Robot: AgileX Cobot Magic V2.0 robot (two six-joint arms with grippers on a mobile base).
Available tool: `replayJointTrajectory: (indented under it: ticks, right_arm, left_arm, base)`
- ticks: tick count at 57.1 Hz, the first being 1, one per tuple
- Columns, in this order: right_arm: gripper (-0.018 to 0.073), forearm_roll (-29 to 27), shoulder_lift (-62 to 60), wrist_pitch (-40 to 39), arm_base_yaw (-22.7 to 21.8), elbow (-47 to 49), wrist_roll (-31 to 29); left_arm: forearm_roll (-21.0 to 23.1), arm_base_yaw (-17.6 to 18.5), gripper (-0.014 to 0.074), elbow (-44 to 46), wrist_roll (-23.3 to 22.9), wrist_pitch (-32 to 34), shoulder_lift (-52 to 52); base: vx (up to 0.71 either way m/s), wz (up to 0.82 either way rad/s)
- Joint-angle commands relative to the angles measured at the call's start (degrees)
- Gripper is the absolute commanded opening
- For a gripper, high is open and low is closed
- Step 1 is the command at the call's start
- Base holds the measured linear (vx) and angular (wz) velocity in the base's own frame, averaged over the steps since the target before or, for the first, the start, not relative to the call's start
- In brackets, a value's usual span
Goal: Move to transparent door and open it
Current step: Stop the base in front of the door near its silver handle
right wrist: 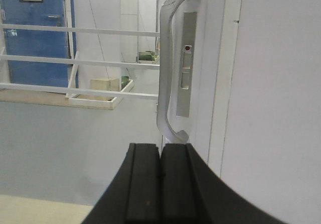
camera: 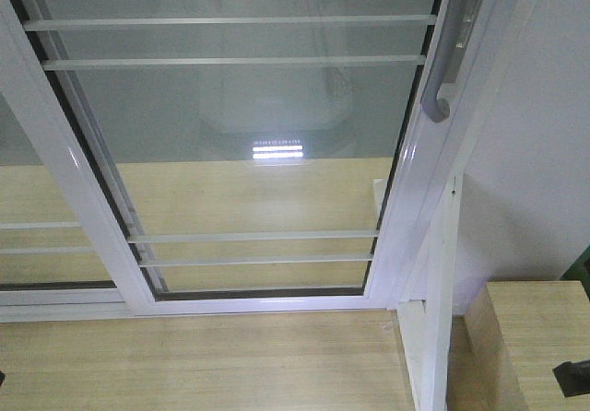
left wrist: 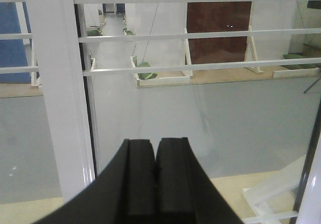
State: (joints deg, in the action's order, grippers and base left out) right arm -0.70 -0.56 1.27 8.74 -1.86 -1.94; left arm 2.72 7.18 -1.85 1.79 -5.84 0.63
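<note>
- Right wrist-mounted view: door [right wrist: 75, 133] is seen straight ahead, its handle [right wrist: 164, 73] just above the right end effector [right wrist: 161, 148], which is pinched closed and empty.
- Left end effector [left wrist: 154, 143] is likewise closed and empty.
- Handle should probably be gripped squarely, then drawn leftward.

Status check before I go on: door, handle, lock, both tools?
transparent door: shut
pull handle: free, nothing gripping it
lock indicator: showing red
left tool: shut, empty
right tool: shut, empty, pointing at the handle
</note>
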Motion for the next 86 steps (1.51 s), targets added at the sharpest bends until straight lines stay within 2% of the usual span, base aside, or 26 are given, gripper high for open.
replayJointTrajectory:
  ticks: [1, 70, 82, 86]
  right_arm:
    - [-0.0009, 0.1, 0.8, -4.5, -0.2, 0.0, -0.2]
    - [-0.0009, 0.1, 0.8, -5.9, -0.2, 0.0, 0.0]
    - [-0.0009, 0.1, 0.8, -6.1, -0.2, 0.0, -0.2]
    - [-0.0009, 0.1, 0.8, -6.7, -0.2, 0.2, -0.2]
  left_arm:
    - [0.6, 0.1, -0.0006, -0.8, -0.1, 4.7, 0.8]
    - [0.6, 0.1, -0.0006, -0.7, -0.1, 4.8, 0.8]
    - [0.6, 0.1, -0.0006, -0.8, 0.5, 14.3, 0.8]
    - [0.6, 0.1, -0.0006, -0.4, 1.0, 15.3, 0.8]
  base:
    - [0.0, 0.0]
    - [0.0, 0.0]
    - [0.0, 0.0]
    - [0.0, 0.0]
